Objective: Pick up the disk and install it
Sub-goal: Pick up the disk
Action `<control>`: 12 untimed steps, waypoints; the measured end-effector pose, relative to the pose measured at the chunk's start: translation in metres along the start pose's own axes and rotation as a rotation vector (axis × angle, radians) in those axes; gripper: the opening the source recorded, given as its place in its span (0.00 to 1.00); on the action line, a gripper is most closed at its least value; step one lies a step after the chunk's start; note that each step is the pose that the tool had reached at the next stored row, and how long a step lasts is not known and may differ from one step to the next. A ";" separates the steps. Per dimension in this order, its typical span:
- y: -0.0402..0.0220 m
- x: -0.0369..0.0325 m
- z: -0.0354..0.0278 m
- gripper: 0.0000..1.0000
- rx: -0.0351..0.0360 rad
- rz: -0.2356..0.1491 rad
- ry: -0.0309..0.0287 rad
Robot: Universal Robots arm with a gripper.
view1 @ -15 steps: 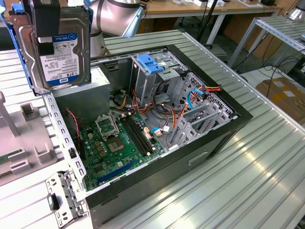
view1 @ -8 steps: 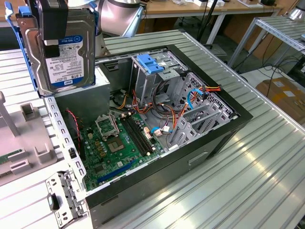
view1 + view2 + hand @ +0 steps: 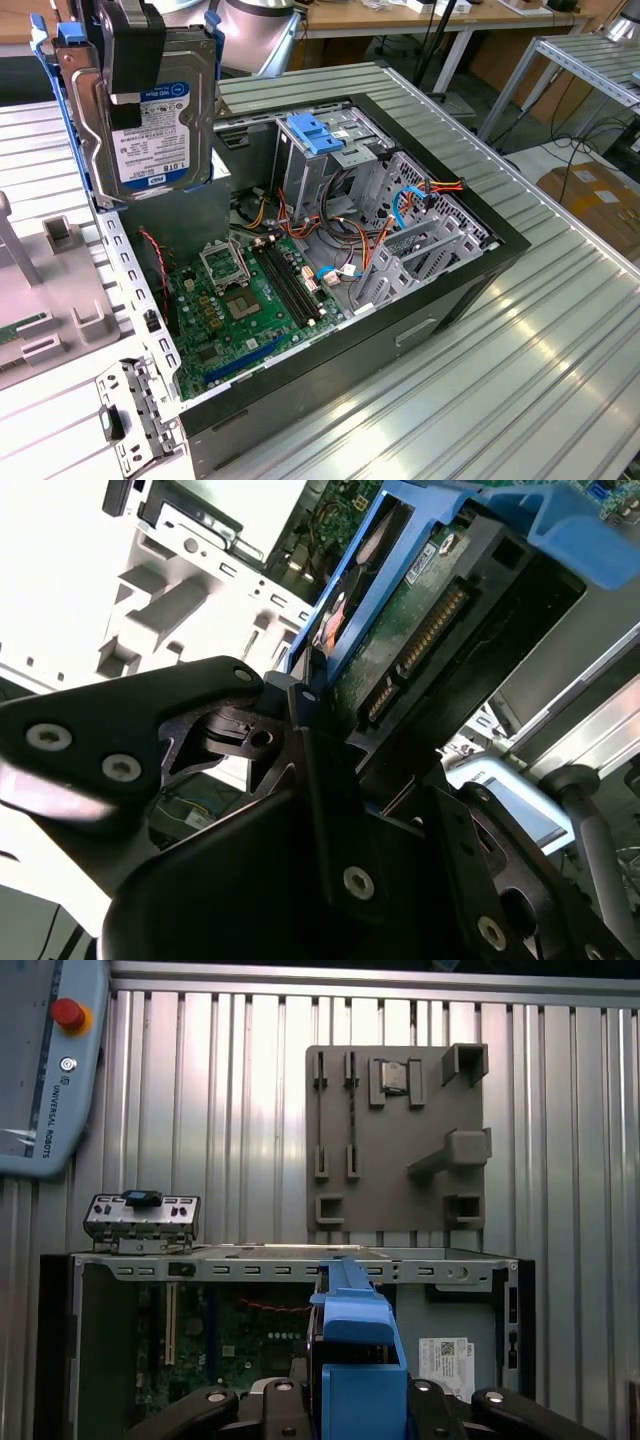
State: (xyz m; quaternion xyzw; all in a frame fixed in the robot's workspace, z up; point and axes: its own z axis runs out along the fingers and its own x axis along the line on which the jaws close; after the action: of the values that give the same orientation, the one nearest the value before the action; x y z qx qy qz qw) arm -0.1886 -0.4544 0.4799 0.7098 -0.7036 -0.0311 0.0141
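A: Where is the disk (image 3: 165,120)?
B: Upright in the air, label showing, at 10 o'clock from the open case (image 3: 440,300) in the exterior view.
A: And the gripper (image 3: 135,55)?
B: Closed on the disk from above, holding it.

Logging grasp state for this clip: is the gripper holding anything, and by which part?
Yes. The gripper is shut on the grey metal disk with white label and blue plastic rails, clamped across its flat faces at its upper end.
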 end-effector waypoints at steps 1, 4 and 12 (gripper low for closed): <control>-0.0007 0.0009 -0.0001 0.36 0.0000 0.000 0.0000; -0.0035 0.0043 -0.0002 0.36 -0.0002 0.000 -0.0003; -0.0131 0.0160 -0.0008 0.36 -0.0012 0.000 -0.0012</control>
State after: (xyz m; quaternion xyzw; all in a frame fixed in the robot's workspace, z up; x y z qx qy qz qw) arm -0.1754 -0.4703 0.4795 0.7098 -0.7036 -0.0319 0.0141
